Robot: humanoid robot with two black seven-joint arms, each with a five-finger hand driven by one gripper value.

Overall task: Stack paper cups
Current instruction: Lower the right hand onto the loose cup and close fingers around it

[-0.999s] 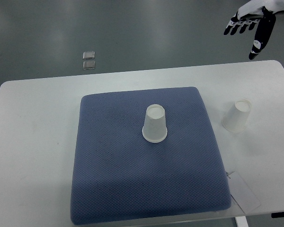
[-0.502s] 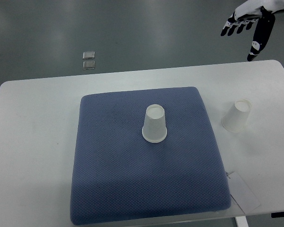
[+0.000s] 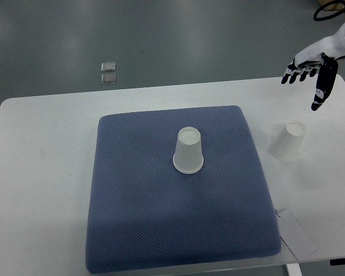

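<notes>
Clearly the step in hand is reaching for the small white paper cup (image 3: 288, 141) that stands upside down on the bare white tabletop (image 3: 46, 172) near its right edge, just off the right side of the blue quilted fabric pad (image 3: 178, 230). The second white paper cup (image 3: 188, 150), also inverted, sits near the middle of that pad, well apart from the first. To do it well, the black-and-white right hand (image 3: 310, 72) should drop straight over the outer cup, close round its tapered wall lightly enough not to crush the paper, lift it clear, then lower it squarely over the centre cup so the rims align. That hand hovers beyond and above the cup near the far right corner of the tabletop, fingers spread and thumb hanging down, holding nothing. Compared with half a second ago, it has come lower and further right, closer to the cup; both cups lie unmoved.
</notes>
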